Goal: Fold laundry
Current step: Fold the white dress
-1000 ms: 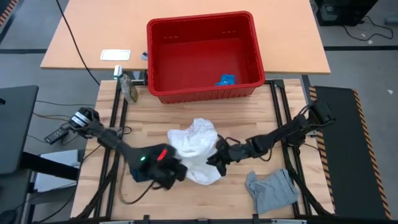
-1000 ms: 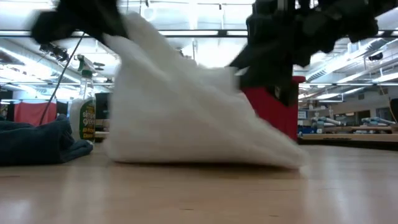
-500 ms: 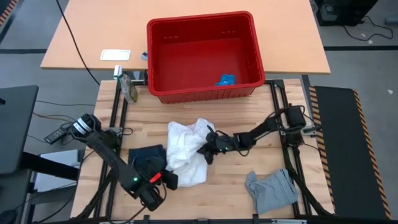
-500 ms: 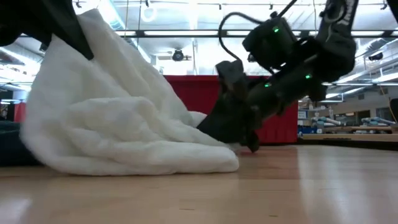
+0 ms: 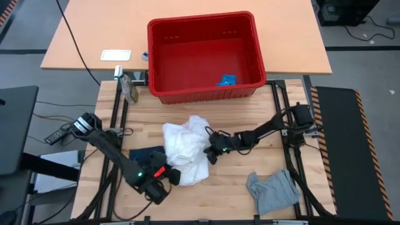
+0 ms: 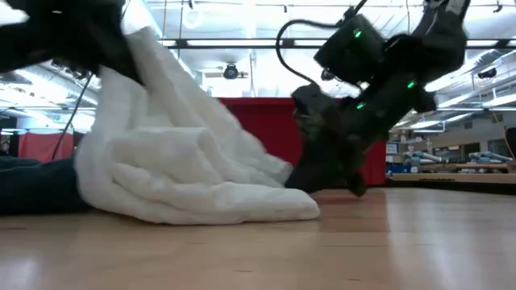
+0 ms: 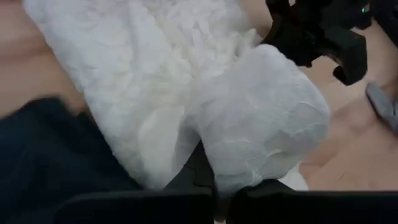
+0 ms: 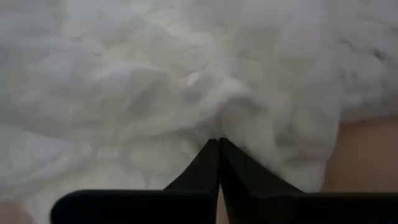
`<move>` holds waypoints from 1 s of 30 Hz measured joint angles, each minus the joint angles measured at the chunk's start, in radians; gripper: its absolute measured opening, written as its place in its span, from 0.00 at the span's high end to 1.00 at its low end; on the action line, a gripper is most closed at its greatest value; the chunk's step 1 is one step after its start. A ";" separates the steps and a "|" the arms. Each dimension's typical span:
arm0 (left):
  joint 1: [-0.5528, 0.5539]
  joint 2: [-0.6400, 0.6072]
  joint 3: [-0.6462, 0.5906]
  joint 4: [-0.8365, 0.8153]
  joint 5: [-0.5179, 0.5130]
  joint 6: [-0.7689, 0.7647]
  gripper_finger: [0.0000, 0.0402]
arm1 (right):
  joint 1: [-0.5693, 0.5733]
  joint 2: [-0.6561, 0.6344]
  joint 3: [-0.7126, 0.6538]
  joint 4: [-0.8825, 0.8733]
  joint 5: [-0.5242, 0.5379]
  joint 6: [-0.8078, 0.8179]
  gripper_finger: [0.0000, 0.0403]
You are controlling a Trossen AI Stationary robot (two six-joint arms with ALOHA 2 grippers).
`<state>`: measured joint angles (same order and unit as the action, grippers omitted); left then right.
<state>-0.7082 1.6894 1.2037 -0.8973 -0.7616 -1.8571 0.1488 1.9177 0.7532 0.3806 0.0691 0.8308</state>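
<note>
Mid-table, the white cloth lies bunched beside the navy cloth. The left gripper pinches its near edge; the right gripper, fingers together, seemingly nips its far side.

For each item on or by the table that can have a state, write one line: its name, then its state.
White cloth: bunched, gripped at two edges.
Navy cloth: folded, lying beside the white cloth.
Grey cloth: lying loose and rumpled, untouched.
Red basket: upright, holding one small blue item.
Left gripper: shut on the white cloth.
Right gripper: shut on the white cloth.
</note>
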 joint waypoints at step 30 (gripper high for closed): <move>0.365 0.018 0.000 0.644 0.245 1.037 0.99 | 0.368 -0.592 -0.010 -0.893 0.299 -0.259 0.51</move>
<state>-0.3430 1.7077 1.2037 -0.2538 -0.5163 -0.8196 0.5166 1.3256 0.7433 -0.5122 0.3681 0.5716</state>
